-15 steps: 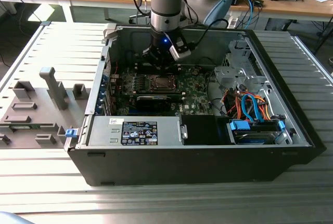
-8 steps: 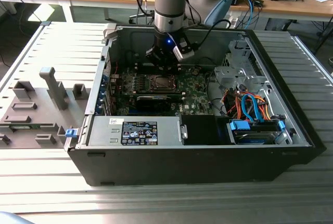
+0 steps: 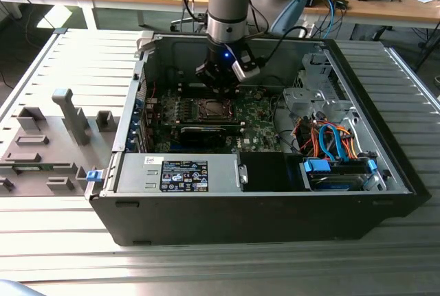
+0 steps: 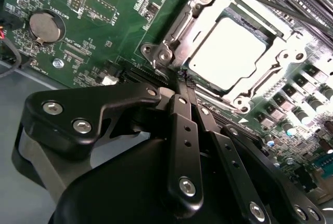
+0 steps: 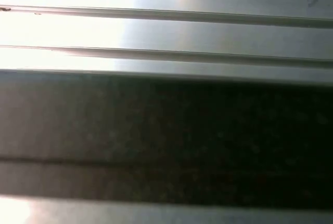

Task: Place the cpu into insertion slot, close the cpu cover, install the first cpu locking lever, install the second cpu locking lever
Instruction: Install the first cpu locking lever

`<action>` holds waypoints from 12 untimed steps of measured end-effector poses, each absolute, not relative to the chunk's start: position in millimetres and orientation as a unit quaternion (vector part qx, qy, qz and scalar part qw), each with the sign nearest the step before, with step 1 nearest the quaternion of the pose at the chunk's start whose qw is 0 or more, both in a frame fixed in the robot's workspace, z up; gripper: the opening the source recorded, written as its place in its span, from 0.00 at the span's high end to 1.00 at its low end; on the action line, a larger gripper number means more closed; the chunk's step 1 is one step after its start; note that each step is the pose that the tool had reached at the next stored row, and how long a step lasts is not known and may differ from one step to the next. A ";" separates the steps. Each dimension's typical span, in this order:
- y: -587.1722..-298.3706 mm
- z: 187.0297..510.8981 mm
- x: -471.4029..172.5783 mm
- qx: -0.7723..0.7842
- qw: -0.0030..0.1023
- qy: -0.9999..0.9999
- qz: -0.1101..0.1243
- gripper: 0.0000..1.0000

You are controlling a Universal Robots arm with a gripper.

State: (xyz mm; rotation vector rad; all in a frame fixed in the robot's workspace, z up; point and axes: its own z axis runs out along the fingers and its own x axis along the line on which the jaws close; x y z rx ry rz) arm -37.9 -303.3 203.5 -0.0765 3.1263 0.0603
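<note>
The cpu (image 4: 228, 52), a bright silver square, lies in the insertion slot (image 4: 156, 52) on the green board (image 4: 104, 31). The cpu cover (image 4: 283, 52), a silvery frame, lies flat around the chip. A thin dark rod (image 4: 270, 5) runs along one side of the socket. My gripper (image 4: 183, 80) is shut, nothing visible between its black fingers (image 4: 182, 130), and its tips sit right at the socket's corner. In the exterior view the gripper (image 3: 218, 84) hangs inside the open case just above the socket (image 3: 212, 109).
The black case wall (image 3: 261, 220) surrounds the board. A long black card (image 3: 206, 133) lies beside the socket, and blue and orange cables (image 3: 330, 138) lie toward the exterior view's right. Grey fixtures (image 3: 65, 117) stand on the ribbed table (image 5: 166, 31). A coin battery (image 4: 46, 26) sits on the board.
</note>
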 end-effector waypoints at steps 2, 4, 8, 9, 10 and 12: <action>-303.1 203.0 -35.4 -0.025 0.007 0.999 0.020 0.89; -303.2 202.9 -33.2 -0.025 0.007 0.999 0.019 0.89; -303.3 202.8 -29.6 -0.025 0.007 0.999 0.019 0.89; -303.2 202.8 -28.7 -0.025 0.007 0.999 0.019 0.89; -303.2 202.8 -28.0 -0.025 0.007 0.999 0.019 0.89; -303.2 202.8 -26.9 -0.025 0.007 0.999 0.019 0.89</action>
